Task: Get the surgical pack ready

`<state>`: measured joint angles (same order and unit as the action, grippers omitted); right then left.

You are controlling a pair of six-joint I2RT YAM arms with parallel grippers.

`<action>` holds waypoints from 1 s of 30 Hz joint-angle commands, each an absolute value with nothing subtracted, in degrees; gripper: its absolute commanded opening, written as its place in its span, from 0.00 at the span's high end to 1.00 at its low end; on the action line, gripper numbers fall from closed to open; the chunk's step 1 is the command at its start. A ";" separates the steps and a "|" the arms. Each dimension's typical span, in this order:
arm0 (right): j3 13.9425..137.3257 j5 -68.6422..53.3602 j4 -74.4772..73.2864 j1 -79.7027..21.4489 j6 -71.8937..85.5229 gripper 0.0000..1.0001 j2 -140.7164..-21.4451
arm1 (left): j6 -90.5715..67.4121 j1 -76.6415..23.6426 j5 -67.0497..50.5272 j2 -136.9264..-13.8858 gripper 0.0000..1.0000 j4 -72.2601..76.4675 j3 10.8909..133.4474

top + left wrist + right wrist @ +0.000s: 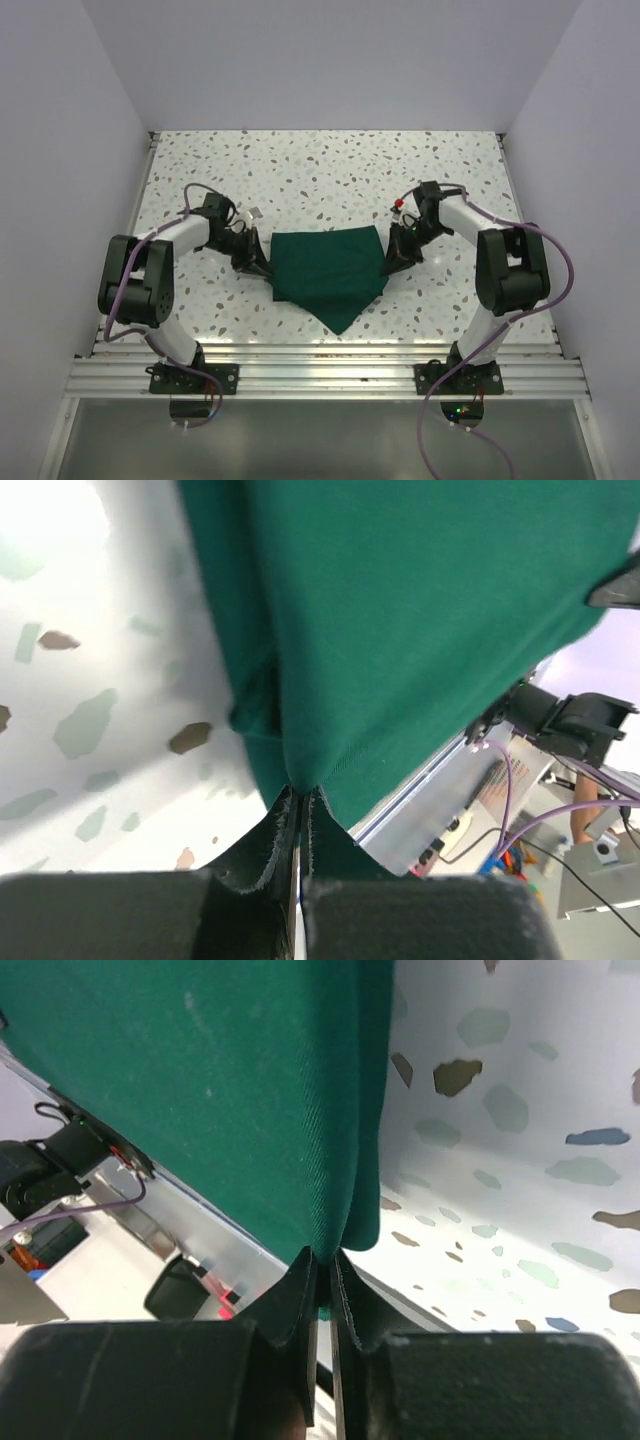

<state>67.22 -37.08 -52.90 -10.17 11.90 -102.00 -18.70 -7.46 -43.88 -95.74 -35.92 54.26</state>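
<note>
Overhead looks down; wrist views closely, perhaps level, share surgical pack.

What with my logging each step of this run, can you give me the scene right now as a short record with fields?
item: surgical pack, dark green cloth
surface: speckled table
shape from above: straight far edge, near corner pointing toward the arm bases
left gripper: jaws shut on the pack's left corner
right gripper: jaws shut on the pack's right corner
span: cloth stretched between the two arms
lifted or resting: cannot tell for the near corner
</note>
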 commanded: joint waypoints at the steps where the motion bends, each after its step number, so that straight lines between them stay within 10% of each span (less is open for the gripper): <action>1: 65.31 -37.79 -54.84 -10.28 11.34 0.90 -103.09 | -16.26 -6.86 -41.22 -98.61 0.99 -37.80 52.47; 6: 67.40 -36.13 -55.54 -10.20 11.69 0.56 -101.60 | -15.73 -6.86 -40.96 -100.72 0.89 -38.05 54.40; 13: 65.48 -34.89 -57.57 -10.20 11.95 0.41 -99.85 | -14.68 -6.86 -40.34 -98.97 0.71 -39.46 55.89; 19: 58.29 -32.26 -57.39 -13.97 12.13 0.51 -93.26 | -15.03 -6.59 -35.69 -93.96 0.65 -40.25 58.62; 25: 50.55 -32.34 -48.09 -21.17 20.47 0.94 -89.39 | -14.85 -5.01 -31.56 -92.46 0.67 -40.17 60.73; 30: 48.78 -25.51 -41.22 -26.17 22.51 1.00 -87.46 | -14.77 -4.13 -30.67 -92.81 0.70 -40.17 61.96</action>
<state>48.71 -30.92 -47.05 -24.14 20.10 -90.35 -16.27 -4.97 -32.32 -94.24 -39.97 59.68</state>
